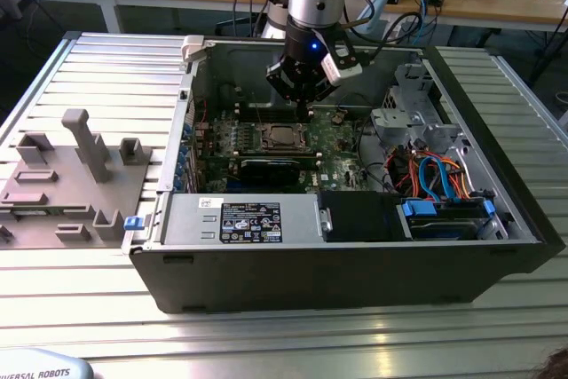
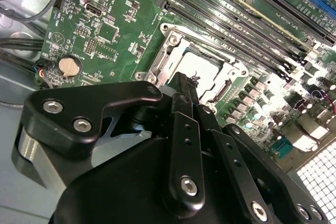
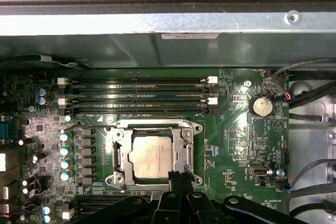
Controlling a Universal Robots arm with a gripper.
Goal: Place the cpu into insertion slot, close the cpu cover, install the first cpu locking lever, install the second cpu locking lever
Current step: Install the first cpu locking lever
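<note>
gripper (image 3: 176, 178) pressed together, nothing pinched, tips at cpu cover (image 3: 186, 153) edge, lower centre of first wrist view | cpu (image 3: 151, 153) seated in insertion slot (image 3: 116, 156), cover down | lever work judged: steady, level pressure advised

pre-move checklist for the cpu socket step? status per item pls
1. cpu seated in the insertion slot: ok, it lies flat inside.
2. cpu cover closed over the chip: ok, the frame looks flat around it.
3. Locking levers latched: cannot tell.
4. gripper position: ok, fingertips at the socket's edge, just above the motherboard.
5. Gripper carrying nothing: ok, fingers look closed and empty.
6. Cables away from the socket: ok.
</note>
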